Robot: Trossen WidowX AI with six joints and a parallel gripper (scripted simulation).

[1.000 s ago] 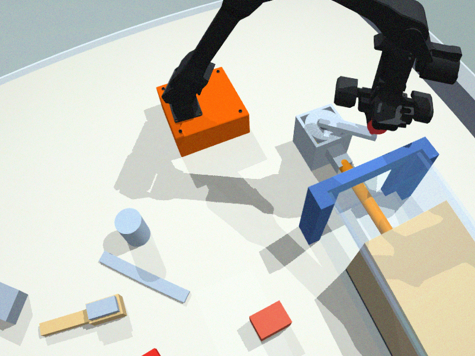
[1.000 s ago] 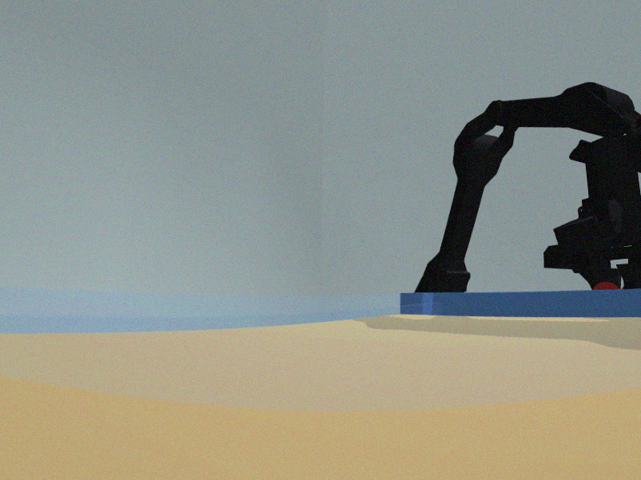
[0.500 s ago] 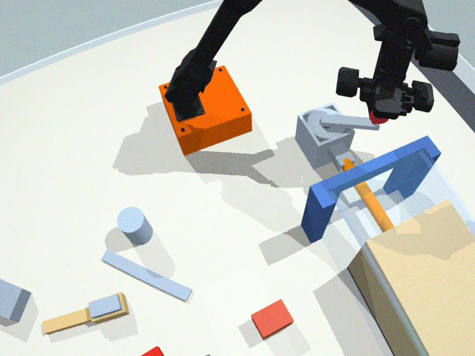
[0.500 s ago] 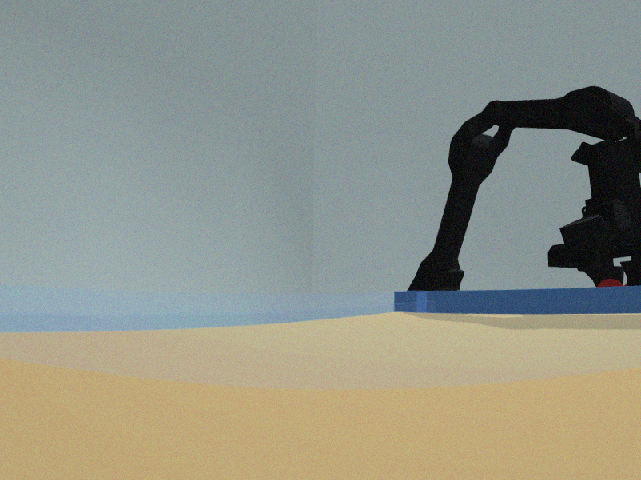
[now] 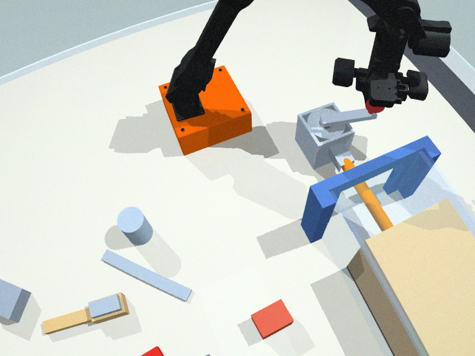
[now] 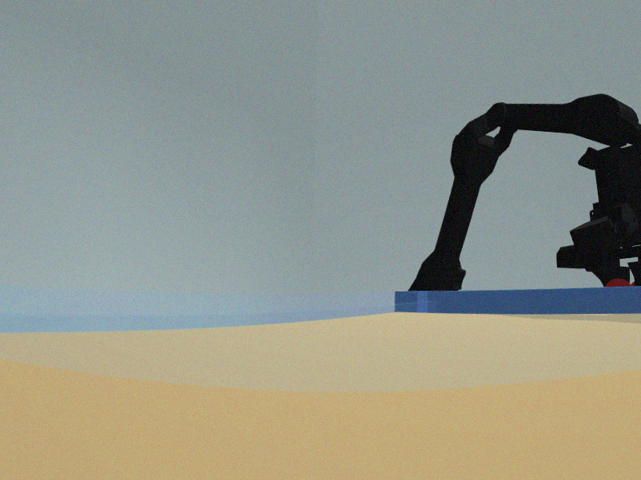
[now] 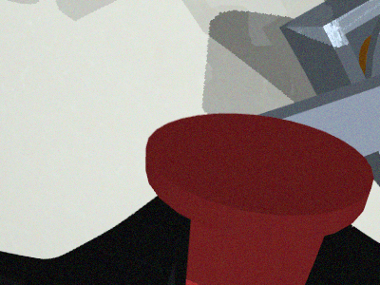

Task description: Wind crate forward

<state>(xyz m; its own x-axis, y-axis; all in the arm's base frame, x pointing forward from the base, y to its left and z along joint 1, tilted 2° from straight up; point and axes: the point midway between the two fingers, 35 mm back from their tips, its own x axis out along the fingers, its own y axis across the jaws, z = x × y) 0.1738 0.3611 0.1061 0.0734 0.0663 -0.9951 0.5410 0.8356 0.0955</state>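
Observation:
My gripper is shut on the red knob of the winch handle. The handle's grey arm lies across the top of the grey winch and points away from the robot base. Its key end is at the round top; the key itself is hidden. An orange strap runs from the winch under the blue frame to the tan crate. The crate looks flat, with a gap between its front and the frame.
The orange robot base stands left of the winch. A blue-grey cylinder, a flat bar, a tan-handled tool, a red block and a grey block lie on the bench. Clear panels flank the crate.

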